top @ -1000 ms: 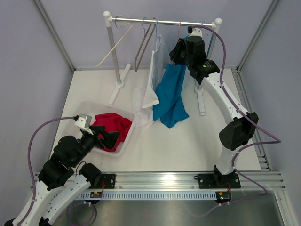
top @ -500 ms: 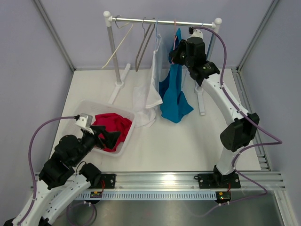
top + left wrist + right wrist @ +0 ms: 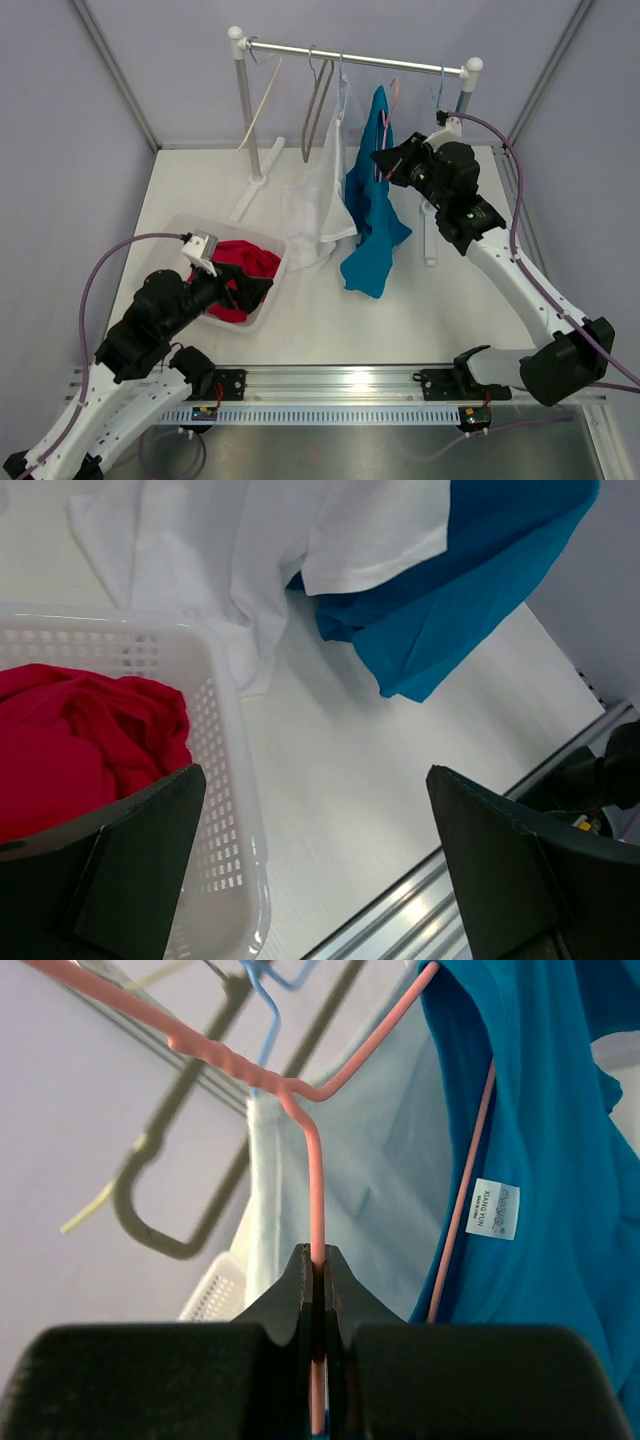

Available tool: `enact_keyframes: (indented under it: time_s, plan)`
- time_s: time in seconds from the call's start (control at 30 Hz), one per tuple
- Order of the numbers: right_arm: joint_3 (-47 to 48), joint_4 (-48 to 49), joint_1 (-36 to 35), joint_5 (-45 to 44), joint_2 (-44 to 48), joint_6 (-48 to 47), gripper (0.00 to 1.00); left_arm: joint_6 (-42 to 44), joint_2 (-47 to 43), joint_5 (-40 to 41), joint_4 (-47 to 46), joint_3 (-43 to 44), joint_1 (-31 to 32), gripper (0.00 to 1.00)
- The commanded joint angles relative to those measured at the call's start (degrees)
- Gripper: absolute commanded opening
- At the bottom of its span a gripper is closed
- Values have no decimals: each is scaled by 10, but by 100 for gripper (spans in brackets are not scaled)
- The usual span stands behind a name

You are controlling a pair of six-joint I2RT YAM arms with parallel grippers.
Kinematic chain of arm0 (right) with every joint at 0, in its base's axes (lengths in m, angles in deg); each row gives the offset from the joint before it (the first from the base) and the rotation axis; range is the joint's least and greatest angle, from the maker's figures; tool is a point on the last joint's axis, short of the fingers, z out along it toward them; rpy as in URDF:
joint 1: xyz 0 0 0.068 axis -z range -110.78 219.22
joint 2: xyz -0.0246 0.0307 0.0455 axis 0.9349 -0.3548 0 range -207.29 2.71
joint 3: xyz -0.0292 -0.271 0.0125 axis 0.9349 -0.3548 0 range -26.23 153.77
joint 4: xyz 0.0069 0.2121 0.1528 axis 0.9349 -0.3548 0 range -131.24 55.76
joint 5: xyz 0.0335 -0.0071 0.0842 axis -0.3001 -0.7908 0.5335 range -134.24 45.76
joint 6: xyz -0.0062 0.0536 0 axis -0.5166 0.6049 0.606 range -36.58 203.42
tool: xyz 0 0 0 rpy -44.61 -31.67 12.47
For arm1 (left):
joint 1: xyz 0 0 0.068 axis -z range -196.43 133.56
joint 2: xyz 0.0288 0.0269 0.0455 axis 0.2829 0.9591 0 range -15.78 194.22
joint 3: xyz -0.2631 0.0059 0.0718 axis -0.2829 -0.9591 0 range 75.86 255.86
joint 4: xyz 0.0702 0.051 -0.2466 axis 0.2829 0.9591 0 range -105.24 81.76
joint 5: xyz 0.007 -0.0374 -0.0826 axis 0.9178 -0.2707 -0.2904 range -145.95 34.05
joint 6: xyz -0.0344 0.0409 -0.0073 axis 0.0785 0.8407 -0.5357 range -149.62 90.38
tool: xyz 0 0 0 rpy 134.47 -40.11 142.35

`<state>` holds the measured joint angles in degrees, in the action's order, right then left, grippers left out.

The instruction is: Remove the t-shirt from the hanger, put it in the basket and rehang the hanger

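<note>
The right gripper [image 3: 318, 1265] is pinched tight on the thin pink wire hanger [image 3: 316, 1160], its 2 fingers meeting on the wire. The teal cotton t-shirt [image 3: 372, 215] hangs draped from that hanger, just beside a white t-shirt [image 3: 315, 205], below the metal rail [image 3: 350, 55]. The left gripper [image 3: 320, 880] is spread wide above the white perforated plastic basket [image 3: 228, 780], which holds 1 crumpled red garment [image 3: 80, 740].

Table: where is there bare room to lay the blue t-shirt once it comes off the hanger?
The widest bare patch of table lies between the basket, the blue t-shirt's hem and the right arm. A smaller one sits left of the rack's foot. Under the rail it is crowded: white shirt and blue t-shirt drape together.
</note>
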<state>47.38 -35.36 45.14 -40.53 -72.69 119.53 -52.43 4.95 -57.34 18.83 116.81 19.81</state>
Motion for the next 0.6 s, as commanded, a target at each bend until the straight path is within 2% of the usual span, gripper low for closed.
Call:
enact_keyframes:
  time_s: [0.0, 0.13, 0.3, 0.37, 0.4, 0.43, 0.47, 0.5, 0.53, 0.57]
  plan:
    - [-48, 62, -4, 17, 40, -7, 0, -21, 37, -95, -72, 29, -2, 99]
    - [-1, -7, -4, 26, 31, -46, 0, -35, 72, -107, -106, 49, -2, 99]
    - [-41, -5, -4, 11, 92, -21, 0, -85, 112, -175, -174, 59, 7, 99]
    - [-82, 3, -5, 3, 132, -5, 0, -92, 129, -164, -195, 67, 46, 99]
    - [-94, 4, -7, 3, 146, 9, 0, -91, 151, -132, -201, 71, 71, 99]
    - [-119, 2, -11, -4, 174, 14, 0, -88, 165, -109, -205, 76, 130, 99]
    - [-143, 2, -15, -8, 189, 24, 0, -78, 197, -49, -204, 93, 198, 99]
    - [-144, 2, -18, -6, 204, 27, 0, -73, 197, -21, -204, 102, 198, 99]
    - [-167, 5, -20, -5, 219, 32, 0, -68, 233, 3, -204, 112, 256, 99]
    - [-180, 5, -28, -3, 251, 36, 0, -59, 251, 29, -204, 121, 279, 99]
